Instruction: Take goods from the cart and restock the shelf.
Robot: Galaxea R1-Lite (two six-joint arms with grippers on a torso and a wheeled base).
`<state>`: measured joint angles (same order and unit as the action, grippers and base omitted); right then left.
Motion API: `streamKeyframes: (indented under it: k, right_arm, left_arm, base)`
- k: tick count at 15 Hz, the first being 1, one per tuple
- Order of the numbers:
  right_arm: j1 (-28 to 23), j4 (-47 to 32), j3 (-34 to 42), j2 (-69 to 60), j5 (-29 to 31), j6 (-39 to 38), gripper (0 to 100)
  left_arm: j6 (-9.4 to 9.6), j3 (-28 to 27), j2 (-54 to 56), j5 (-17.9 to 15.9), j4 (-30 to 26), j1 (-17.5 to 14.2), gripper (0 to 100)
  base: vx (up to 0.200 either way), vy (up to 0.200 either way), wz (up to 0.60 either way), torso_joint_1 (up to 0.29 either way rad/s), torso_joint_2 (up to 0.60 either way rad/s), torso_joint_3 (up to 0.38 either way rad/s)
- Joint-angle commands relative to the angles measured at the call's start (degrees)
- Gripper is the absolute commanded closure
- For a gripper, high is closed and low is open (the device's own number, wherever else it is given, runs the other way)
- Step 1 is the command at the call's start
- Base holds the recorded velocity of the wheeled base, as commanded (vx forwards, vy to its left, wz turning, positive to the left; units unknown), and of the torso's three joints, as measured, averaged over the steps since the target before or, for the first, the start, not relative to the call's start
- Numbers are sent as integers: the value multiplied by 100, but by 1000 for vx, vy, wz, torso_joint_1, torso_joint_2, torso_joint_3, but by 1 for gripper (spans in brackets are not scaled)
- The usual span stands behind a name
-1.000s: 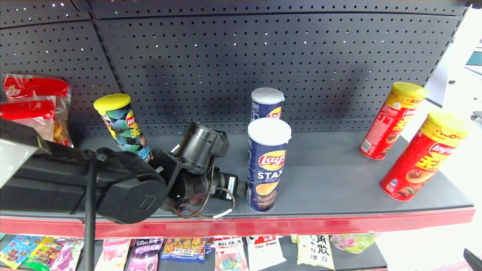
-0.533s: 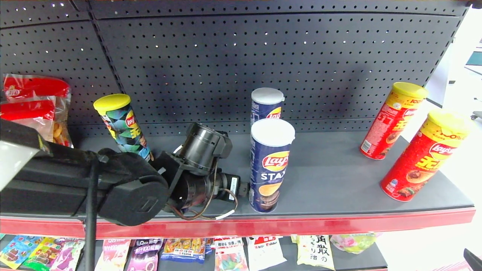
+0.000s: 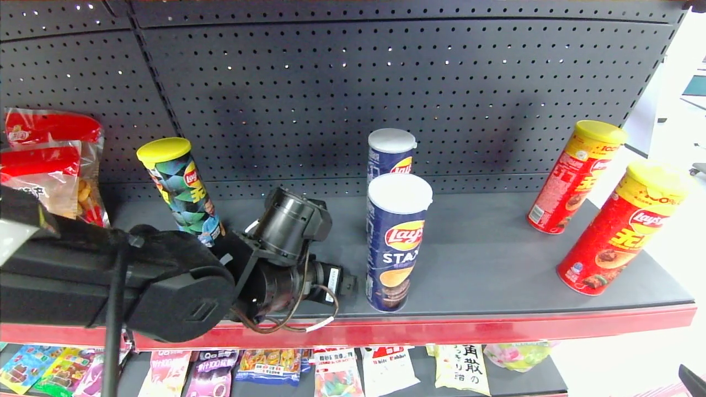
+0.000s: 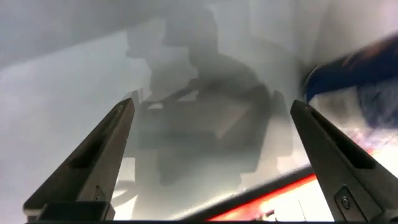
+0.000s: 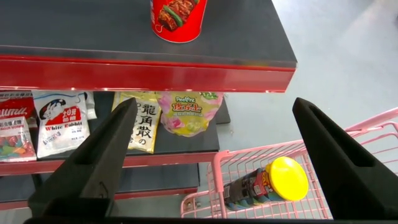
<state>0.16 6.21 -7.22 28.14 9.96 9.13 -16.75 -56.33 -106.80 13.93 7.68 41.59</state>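
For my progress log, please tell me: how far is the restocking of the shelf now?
Done: the front blue can stands upright on the shelf. In hand: nothing; the left end effector is open beside that can, and the right end effector is open above the pink cart. Left: at least one yellow-lidded can lies in the cart.

Dark perforated back panel (image 3: 353,82), pale grey floor (image 5: 348,56) below, bright white light at the far right
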Motion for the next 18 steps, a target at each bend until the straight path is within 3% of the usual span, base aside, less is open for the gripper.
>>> streamKeyframes:
  k: [1, 2, 3, 4, 5, 6, 7, 10, 11, 14, 15, 16, 18]
  right_arm:
    - [2, 4, -17, 43, -3, 10, 0]
    - [11, -5, -25, 60, -3, 10, 0]
    - [2, 4, -87, 183, -117, 10, 0]
    - [2, 4, -148, 298, -179, 10, 0]
    - [2, 39, -166, 377, -179, 10, 0]
    - [2, 39, -166, 377, -179, 10, 0]
    - [-25, -5, -219, 474, -161, 10, 0]
    - [-25, 4, -456, 878, -152, 19, 0]
    - [-16, 39, -570, 1010, -152, 45, 0]
    - [-25, 47, -649, 1106, -135, 36, 0]
    - [-25, 47, -623, 1054, -117, 54, 0]
    - [-42, 47, -614, 1036, -108, 54, 0]
    - [-42, -5, -570, 869, -12, 63, 0]
  left_arm:
    - [392, 799, 1179, 4, -21, -231, 0]
    - [524, 931, 1373, -5, -30, -266, 0]
    - [1148, 1485, 2304, -5, -188, -512, 0]
    - [1570, 1792, 3025, -22, -434, -688, 0]
    - [1745, 1933, 3517, -57, -706, -820, 0]
    - [1745, 1933, 3517, -57, -706, -820, 0]
    - [1613, 1977, 4853, -93, -2060, -1022, 0]
    - [1069, 1555, 6233, -49, -4152, -1083, 0]
    - [884, 1555, 6523, -5, -4328, -1250, 0]
    - [849, 1687, 7270, 66, -4741, -2331, 0]
    - [849, 1713, 7428, 74, -4934, -3105, 0]
    - [866, 1775, 7569, 48, -4916, -3465, 0]
    - [884, 2135, 8219, -57, -4785, -3544, 0]
  base:
    - [0, 0, 0, 0, 0, 0]
    - [0, 0, 0, 0, 0, 0]
    - [0, 0, 0, 0, 0, 0]
    - [0, 0, 0, 0, 0, 0]
    - [0, 0, 0, 0, 0, 0]
    - [0, 0, 0, 0, 0, 0]
    - [0, 0, 0, 0, 0, 0]
    - [0, 0, 0, 0, 0, 0]
    - [0, 0, 0, 0, 0, 0]
    - [0, 0, 0, 0, 0, 0]
    - [0, 0, 0, 0, 0, 0]
    - [0, 0, 0, 0, 0, 0]
    - [0, 0, 0, 0, 0, 0]
